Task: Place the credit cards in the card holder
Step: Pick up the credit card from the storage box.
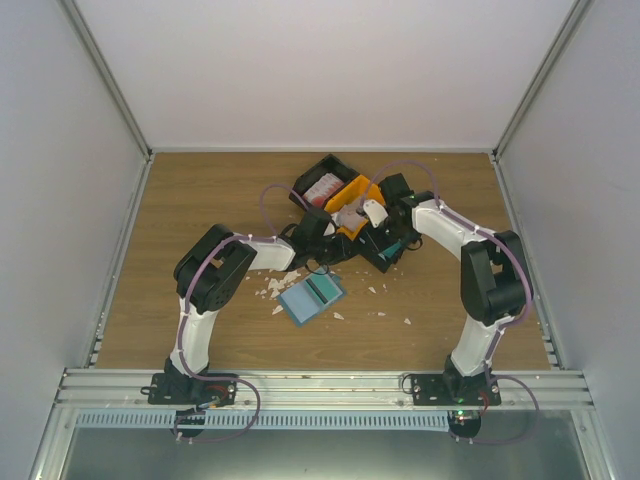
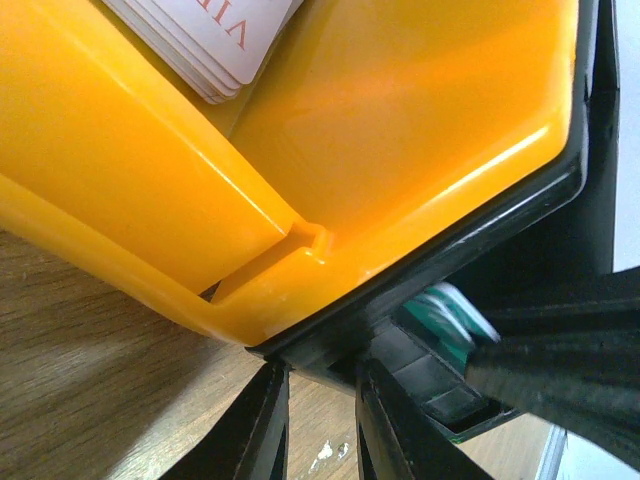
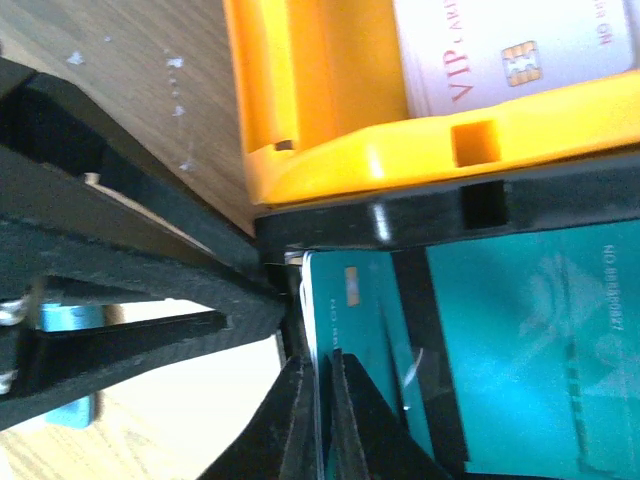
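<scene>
The card holder [image 1: 311, 297] lies open on the table, light blue with a dark slot strip. My right gripper [image 3: 322, 360] reaches into a black bin [image 3: 420, 215] and is shut on the edge of a teal credit card [image 3: 360, 320], with thin white card edges beside it. More teal cards [image 3: 540, 340] lie in that bin. My left gripper [image 2: 320, 385] is partly open beside the black bin's rim [image 2: 330, 350]; teal cards [image 2: 450, 320] show just beyond. Whitish VIP cards [image 3: 480, 50] lie in the orange bin [image 3: 300, 100].
A second black bin [image 1: 322, 183] with red-and-white cards stands at the back, touching the orange bin [image 1: 355, 200]. White scraps [image 1: 272, 288] lie scattered around the card holder. Both arms meet over the bins; the right gripper [image 1: 393, 246] is close to the left gripper [image 1: 322, 232].
</scene>
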